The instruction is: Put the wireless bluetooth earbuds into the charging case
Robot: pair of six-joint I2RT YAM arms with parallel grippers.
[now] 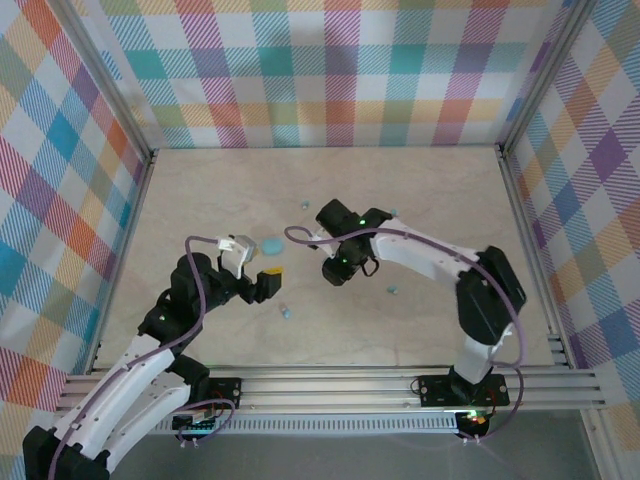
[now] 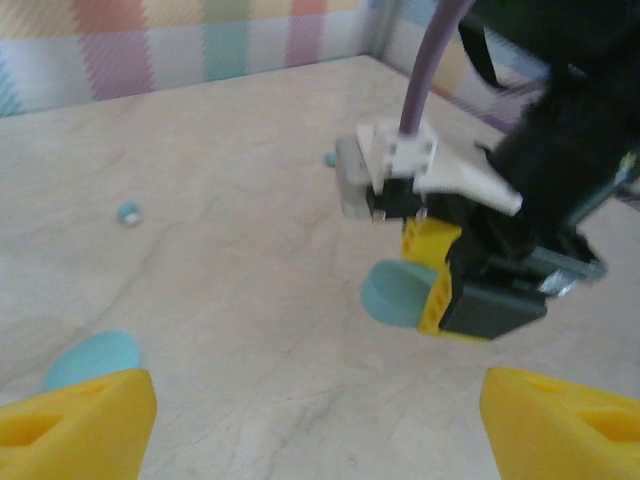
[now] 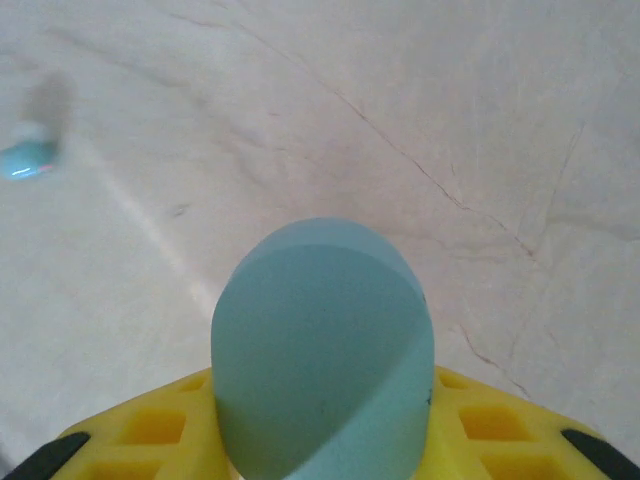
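Earbuds [image 1: 285, 311], tiny pale blue-grey nubs, lie scattered and well apart on the pale marbled tabletop [image 1: 200, 190]. One is near the front between the two arms, one [image 1: 393, 290] beside the right forearm, and one [image 1: 305, 206] farther back. None sits in a case.

Each looks very light, hard and smooth, so it would likely skid or roll if nudged. The best hold is probably a gentle pinch straight down across the body, with the fingertips meeting low at the table.

Near the middle, the right gripper [image 1: 335, 268] is closed on a round pale blue charging case [image 3: 320, 350]. Its yellow fingers press either side of the rounded edge, well above the table. The case looks rigid and slick, so it could twist in that grip. Whether its lid is open cannot be told.

The left gripper [image 2: 320, 425] faces it, jaws spread wide with nothing between them. A second blue disc [image 1: 271, 245] lies flat just beside the left gripper.
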